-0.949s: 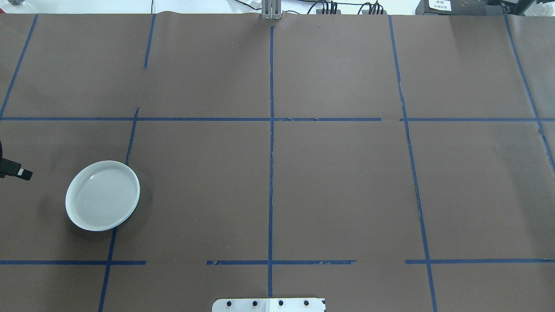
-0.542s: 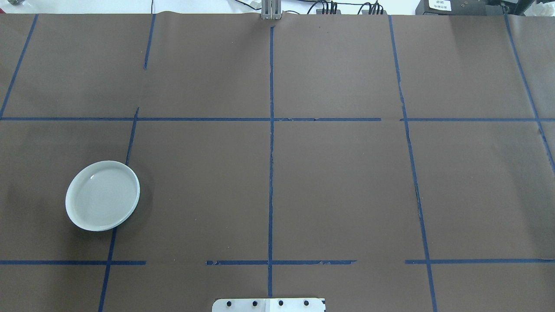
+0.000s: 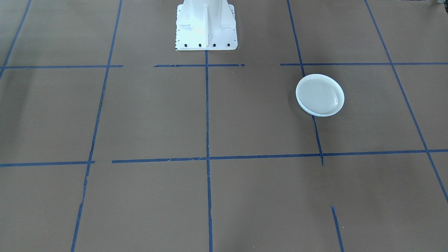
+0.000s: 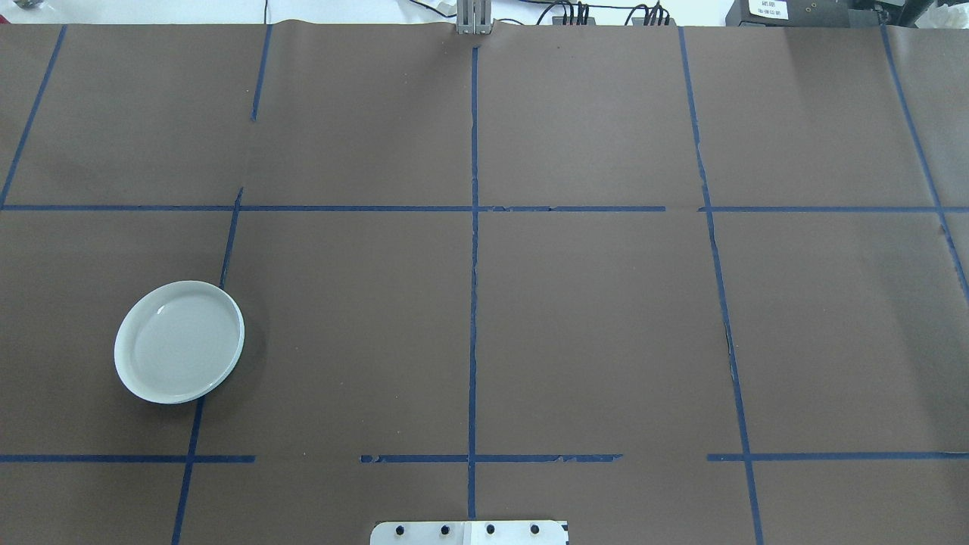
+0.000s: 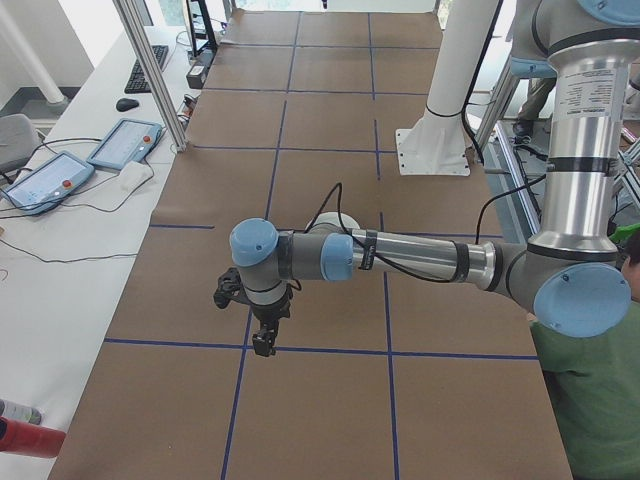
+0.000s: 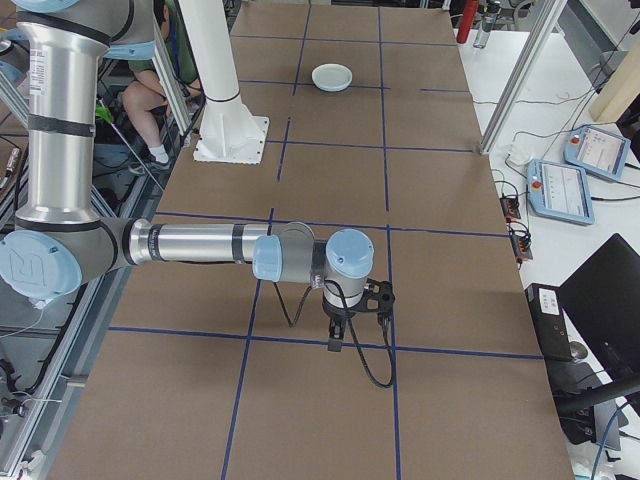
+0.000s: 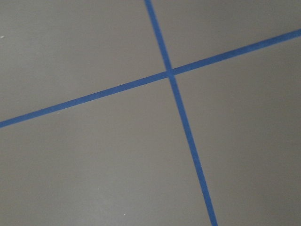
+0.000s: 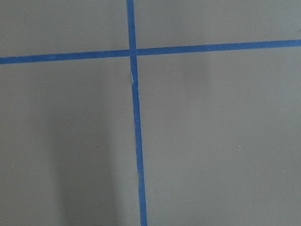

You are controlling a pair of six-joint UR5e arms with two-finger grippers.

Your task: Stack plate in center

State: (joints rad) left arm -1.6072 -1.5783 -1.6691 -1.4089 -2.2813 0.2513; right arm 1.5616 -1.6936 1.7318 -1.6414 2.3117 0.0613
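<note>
Since the earlier frame our left gripper [image 5: 262, 338], whose finger spread we cannot tell, has left the overhead view, while the round pale plate [image 4: 179, 341], rigid, breakable and probably slippery, looks best pinched at its low rim.

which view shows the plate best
The overhead exterior view: the plate lies largest there, whole and unblocked, low rim clear, across a blue tape line. The front-facing view also shows it whole but smaller. Exterior right shows it tiny at the far end. Exterior left hides it behind the left arm. Neither wrist view shows it.
</note>
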